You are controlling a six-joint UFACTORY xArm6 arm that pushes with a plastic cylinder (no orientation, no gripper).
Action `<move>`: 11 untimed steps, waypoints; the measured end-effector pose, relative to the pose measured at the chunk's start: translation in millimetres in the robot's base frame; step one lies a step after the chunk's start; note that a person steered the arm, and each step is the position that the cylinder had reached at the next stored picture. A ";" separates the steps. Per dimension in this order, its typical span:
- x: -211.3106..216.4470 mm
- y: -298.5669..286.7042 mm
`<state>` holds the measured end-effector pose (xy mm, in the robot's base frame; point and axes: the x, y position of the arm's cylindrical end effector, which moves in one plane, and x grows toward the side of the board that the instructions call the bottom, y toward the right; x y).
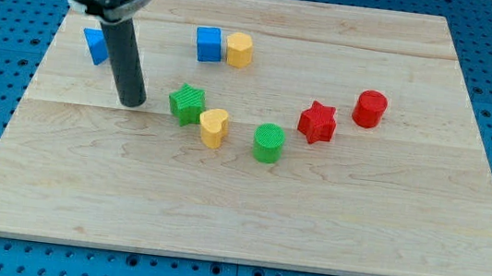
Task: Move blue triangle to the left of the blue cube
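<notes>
The blue triangle [95,45] lies near the board's upper left, partly hidden behind my rod. The blue cube [208,44] sits to its right at the view's top centre, close beside a yellow block [239,50]. My tip [131,103] rests on the board below and to the right of the blue triangle, and to the left of the green star [187,103]. It touches no block.
A yellow heart [214,126] sits beside the green star. A green cylinder [269,142], a red star [317,122] and a red cylinder [370,108] curve toward the view's right. The wooden board [246,222] lies on a blue pegboard.
</notes>
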<state>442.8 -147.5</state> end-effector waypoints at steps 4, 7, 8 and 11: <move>-10.3 11.4; -67.8 -135.4; -102.7 -116.6; -127.1 -47.7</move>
